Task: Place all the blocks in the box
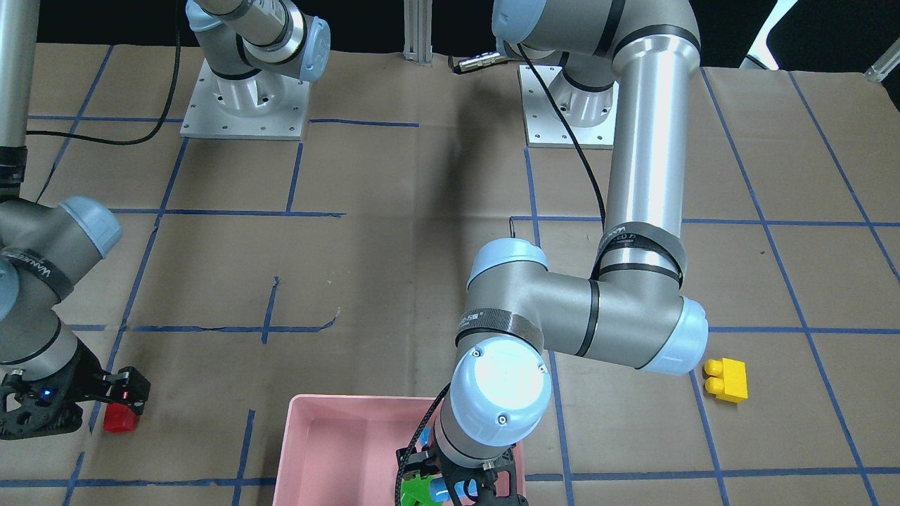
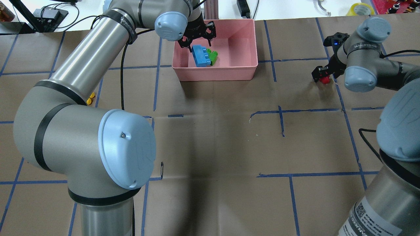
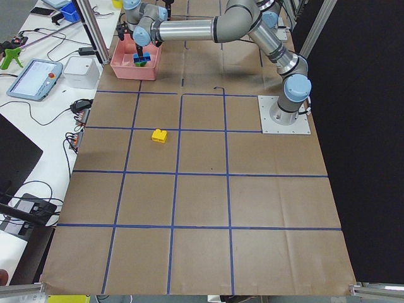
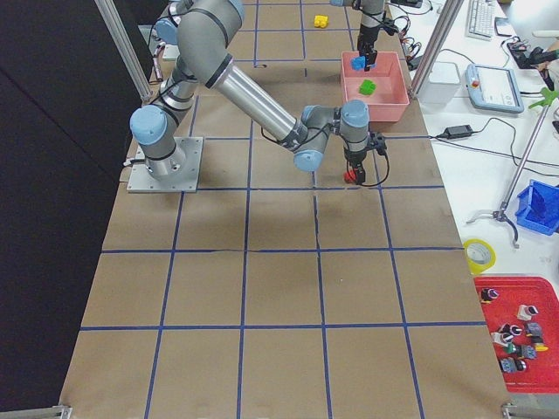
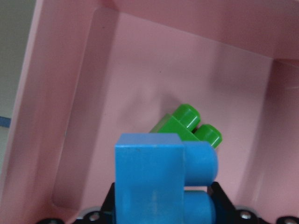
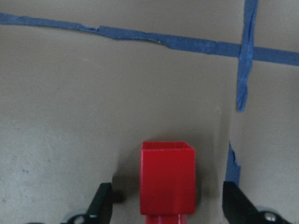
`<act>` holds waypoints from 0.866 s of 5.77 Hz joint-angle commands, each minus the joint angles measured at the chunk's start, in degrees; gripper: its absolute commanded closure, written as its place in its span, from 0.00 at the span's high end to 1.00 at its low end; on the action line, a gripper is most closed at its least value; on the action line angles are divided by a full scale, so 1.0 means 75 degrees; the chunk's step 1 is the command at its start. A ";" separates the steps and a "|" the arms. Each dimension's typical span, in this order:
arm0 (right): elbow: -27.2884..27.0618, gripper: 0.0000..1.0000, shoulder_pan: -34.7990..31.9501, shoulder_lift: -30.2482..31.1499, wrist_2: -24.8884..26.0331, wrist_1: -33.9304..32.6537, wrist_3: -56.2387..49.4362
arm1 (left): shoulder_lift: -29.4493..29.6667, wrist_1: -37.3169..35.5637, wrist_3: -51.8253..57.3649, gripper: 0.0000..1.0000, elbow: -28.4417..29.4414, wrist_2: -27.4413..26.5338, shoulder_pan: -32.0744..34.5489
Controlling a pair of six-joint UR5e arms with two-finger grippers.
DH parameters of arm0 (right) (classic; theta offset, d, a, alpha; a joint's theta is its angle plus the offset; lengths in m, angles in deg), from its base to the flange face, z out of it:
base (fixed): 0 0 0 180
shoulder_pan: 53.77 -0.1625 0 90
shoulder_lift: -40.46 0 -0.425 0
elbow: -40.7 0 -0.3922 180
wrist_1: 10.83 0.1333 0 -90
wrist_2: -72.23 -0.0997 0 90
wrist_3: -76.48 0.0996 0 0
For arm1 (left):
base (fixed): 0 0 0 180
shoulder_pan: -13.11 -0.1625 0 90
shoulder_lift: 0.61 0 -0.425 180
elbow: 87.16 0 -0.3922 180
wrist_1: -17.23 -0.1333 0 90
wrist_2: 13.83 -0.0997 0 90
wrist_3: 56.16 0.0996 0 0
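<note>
**Box and contents.** The pink box sits at the long edge of the tabletop opposite the robot. The green block lies on the box floor, in the half on the robot's left. The light-blue block is inside the box's outline, just beside the green one. The two blocks do not touch, and the blue one does not rest on the floor.

**Left gripper.** The left gripper points down into the box. Its jaws are opening at the sides of the light-blue block to let go of it.

**Right gripper.** The red block stands on the tabletop to the robot's right of the box, near the same long edge. The right gripper is lowered around it with its jaws spread wide. Its fingers flank the block with a gap on each side and grip nothing.

**Remaining block.** The yellow block lies alone on the tabletop to the robot's left of the box, well apart from it and nearer the long edge opposite the robot.

**Surface.** The tabletop is covered in brown paper and ruled into squares with blue tape.
</note>
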 commanded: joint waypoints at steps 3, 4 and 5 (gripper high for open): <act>0.0050 0.07 -0.0001 0.0103 0.0012 0.0104 0.0062 | -0.1923 0.1495 0.1178 0.99 -0.0216 -0.0009 -0.0925; 0.0027 0.07 -0.0001 0.0103 0.0011 0.0104 0.0062 | -0.2463 0.2292 0.2288 0.99 -0.0438 -0.0021 -0.1556; 0.0120 0.07 0.0011 0.0173 0.0023 0.0139 0.0062 | -0.3037 0.2555 0.3506 0.99 -0.0985 -0.0021 -0.2247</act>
